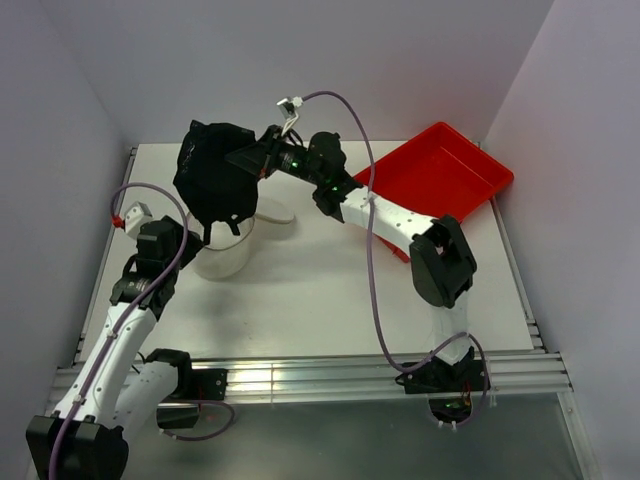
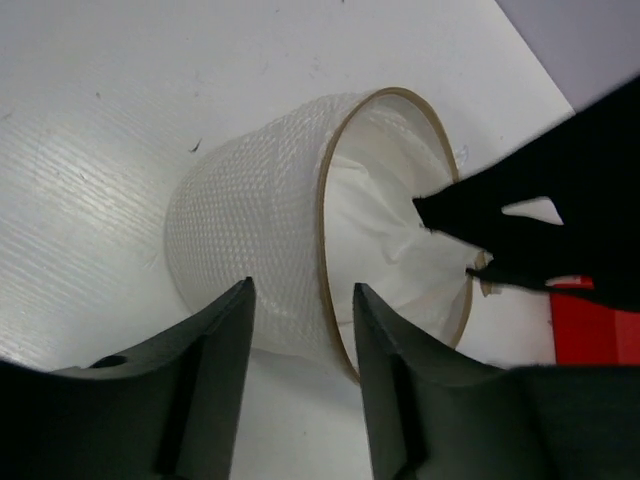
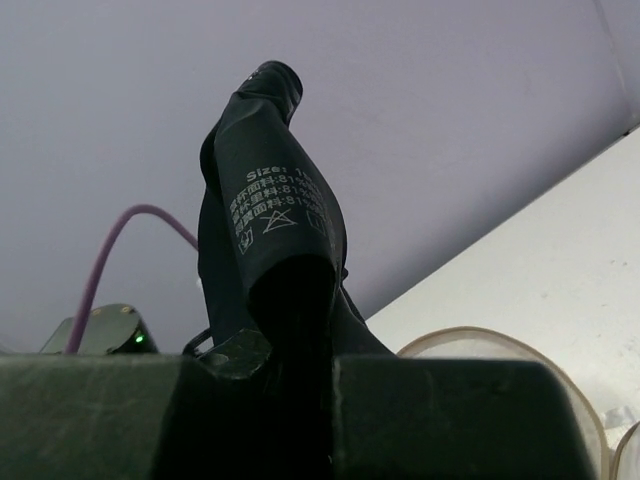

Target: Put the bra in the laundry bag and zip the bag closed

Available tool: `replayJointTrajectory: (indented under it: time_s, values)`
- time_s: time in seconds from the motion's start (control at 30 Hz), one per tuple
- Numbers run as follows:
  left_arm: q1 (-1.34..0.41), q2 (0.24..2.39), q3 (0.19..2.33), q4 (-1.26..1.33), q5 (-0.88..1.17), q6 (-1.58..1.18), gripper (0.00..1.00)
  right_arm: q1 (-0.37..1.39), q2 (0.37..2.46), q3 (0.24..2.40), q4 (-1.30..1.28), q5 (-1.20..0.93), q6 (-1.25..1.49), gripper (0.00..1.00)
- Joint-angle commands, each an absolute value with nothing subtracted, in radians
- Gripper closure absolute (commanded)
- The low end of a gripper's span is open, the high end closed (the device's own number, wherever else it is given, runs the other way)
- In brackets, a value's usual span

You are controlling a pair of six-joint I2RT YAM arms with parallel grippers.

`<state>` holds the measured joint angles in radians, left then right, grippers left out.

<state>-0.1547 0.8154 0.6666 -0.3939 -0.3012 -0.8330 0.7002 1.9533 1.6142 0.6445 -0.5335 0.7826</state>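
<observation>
The black bra hangs bunched from my right gripper, which is shut on it above the laundry bag. In the right wrist view the bra rises from between the shut fingers, its size print showing. The laundry bag is a white mesh drum, open at the top, with its round lid lying behind it. In the left wrist view the bag shows its tan rim and a black strap dangles over the opening. My left gripper is open, just short of the bag's wall and rim.
A red plastic tray stands at the back right, behind my right arm. The table's left edge runs close to my left arm. Grey walls enclose the table on three sides.
</observation>
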Motion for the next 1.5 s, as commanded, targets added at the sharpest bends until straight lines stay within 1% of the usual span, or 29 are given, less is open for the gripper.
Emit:
replayJointTrajectory:
  time_s: [0.0,0.13,0.17,0.2,0.27,0.3,0.33,0.47,0.53,0.57,0.67,0.87,0.93,1.0,1.13,1.23,1.27,1.33,1.37,1.43,1.47]
  values:
    - [-0.123,0.83,0.643,-0.301,-0.267,-0.836,0.52,0.71,2.024,1.707,0.733,-0.523,0.821,1.0]
    - [-0.084,0.862,0.617,-0.247,-0.207,-0.845,0.6,0.718,2.095,1.762,0.724,-0.534,0.841,1.0]
    - [-0.074,0.87,0.615,-0.244,-0.196,-0.848,0.64,0.718,2.105,1.769,0.719,-0.532,0.838,1.0]
    - [-0.068,0.871,0.614,-0.238,-0.187,-0.848,0.77,0.718,2.115,1.772,0.715,-0.525,0.831,1.0]
    - [-0.061,0.867,0.604,-0.229,-0.167,-0.848,0.89,0.719,2.126,1.779,0.698,-0.5,0.806,1.0]
    - [-0.06,0.864,0.603,-0.23,-0.166,-0.847,0.96,0.719,2.138,1.79,0.69,-0.492,0.798,1.0]
    - [-0.06,0.861,0.604,-0.232,-0.164,-0.848,0.99,0.719,2.143,1.792,0.689,-0.479,0.789,1.0]
    - [-0.06,0.838,0.603,-0.238,-0.16,-0.851,1.0,0.719,2.164,1.764,0.741,-0.475,0.778,1.0]
    - [-0.06,0.831,0.607,-0.232,-0.161,-0.856,1.0,0.724,2.148,1.7,0.767,-0.489,0.758,1.0]
    - [-0.06,0.828,0.606,-0.223,-0.158,-0.859,1.0,0.739,2.135,1.633,0.785,-0.485,0.74,1.0]
    - [-0.06,0.81,0.592,-0.149,-0.114,-0.867,1.0,0.774,2.099,1.544,0.769,-0.486,0.667,1.0]
    - [-0.06,0.778,0.597,-0.095,-0.077,-0.867,1.0,0.813,2.091,1.39,0.798,-0.48,0.66,1.0]
    - [-0.06,0.772,0.572,-0.031,-0.026,-0.871,1.0,0.824,2.076,1.368,0.778,-0.469,0.634,1.0]
    - [-0.06,0.791,0.568,-0.006,0.009,-0.874,1.0,0.831,2.042,1.348,0.706,-0.456,0.603,1.0]
    - [-0.06,0.862,0.581,0.096,0.118,-0.891,1.0,0.862,1.956,1.344,0.404,-0.35,0.494,1.0]
    - [-0.086,0.876,0.568,0.199,0.176,-0.916,1.0,0.867,1.904,1.362,0.252,-0.31,0.465,1.0]
    - [-0.107,0.88,0.569,0.207,0.184,-0.917,1.0,0.871,1.893,1.388,0.156,-0.267,0.459,1.0]
    - [-0.133,0.894,0.571,0.212,0.209,-0.923,1.0,0.877,1.894,1.426,0.076,-0.215,0.45,1.0]
    - [-0.149,0.902,0.566,0.213,0.222,-0.93,1.0,0.879,1.907,1.481,0.01,-0.181,0.449,1.0]
    - [-0.156,0.9,0.535,0.23,0.277,-0.952,1.0,0.88,1.92,1.534,-0.037,-0.154,0.462,1.0]
    - [-0.16,0.897,0.525,0.229,0.291,-0.96,1.0,0.881,1.945,1.596,-0.078,-0.14,0.468,1.0]
